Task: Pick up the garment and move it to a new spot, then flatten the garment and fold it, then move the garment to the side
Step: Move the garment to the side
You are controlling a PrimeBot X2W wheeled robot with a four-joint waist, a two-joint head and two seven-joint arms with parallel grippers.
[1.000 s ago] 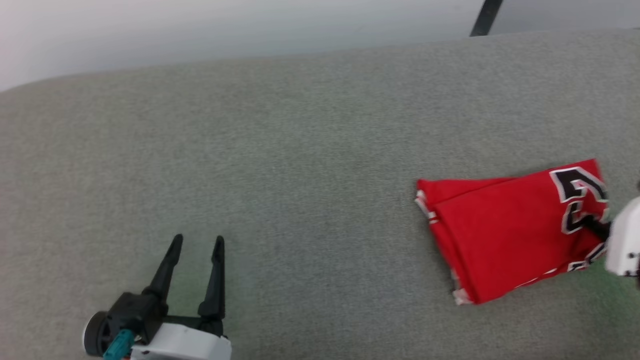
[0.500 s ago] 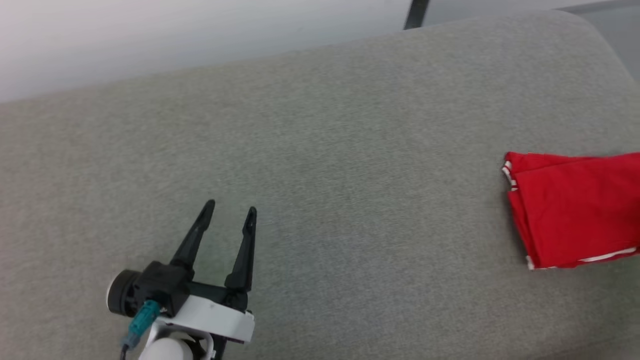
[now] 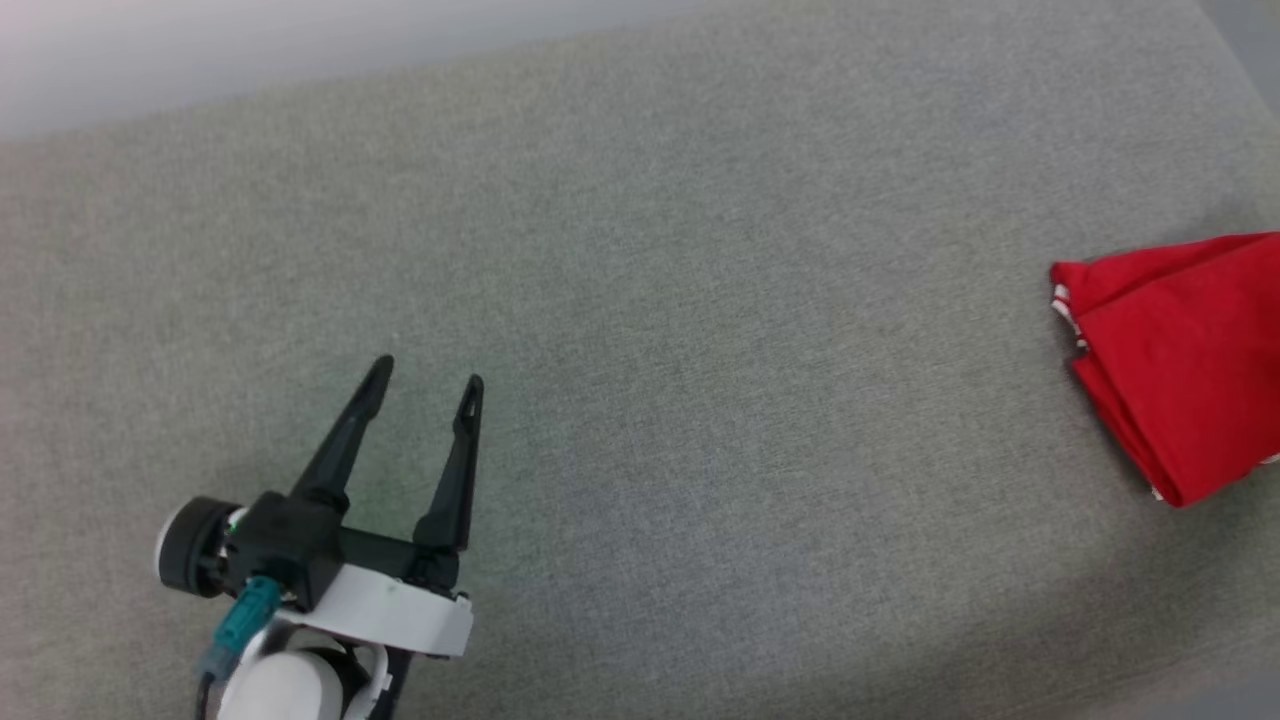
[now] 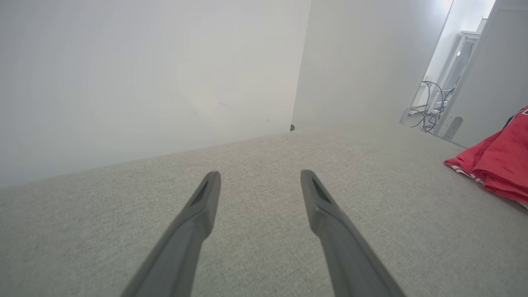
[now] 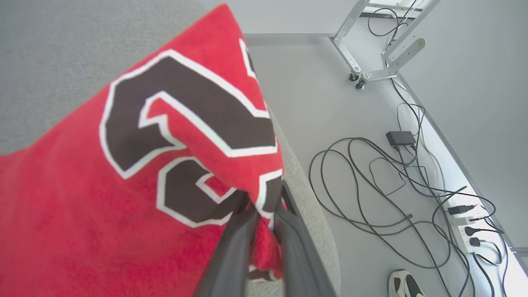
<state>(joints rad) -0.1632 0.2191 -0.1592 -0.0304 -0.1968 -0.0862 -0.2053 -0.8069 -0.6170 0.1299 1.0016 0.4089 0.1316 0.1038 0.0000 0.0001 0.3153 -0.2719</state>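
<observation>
Grey woven surface (image 3: 700, 300) extends across the head view, with a pale wall (image 3: 200, 50) behind it. Garment (image 3: 1180, 370): red, folded in layers, lying at the far right of the surface and partly cut by the frame edge, with white-and-red trim visible at its left end. Left gripper (image 3: 428, 372): lower left, well apart from the garment, fingers spread wide with nothing between them, pointing across bare surface. Right gripper (image 5: 266, 206): in its wrist view the fingers are nearly together, clamped on a fold of the garment's edge beside the black, white-outlined number, close to the rounded edge of the surface. Floor (image 5: 313, 95) beyond that edge: loose dark cables (image 5: 392, 185), a power strip (image 5: 470, 235), a wheeled metal frame (image 5: 371, 53), and a shoe (image 5: 406, 284) at the bottom edge.
</observation>
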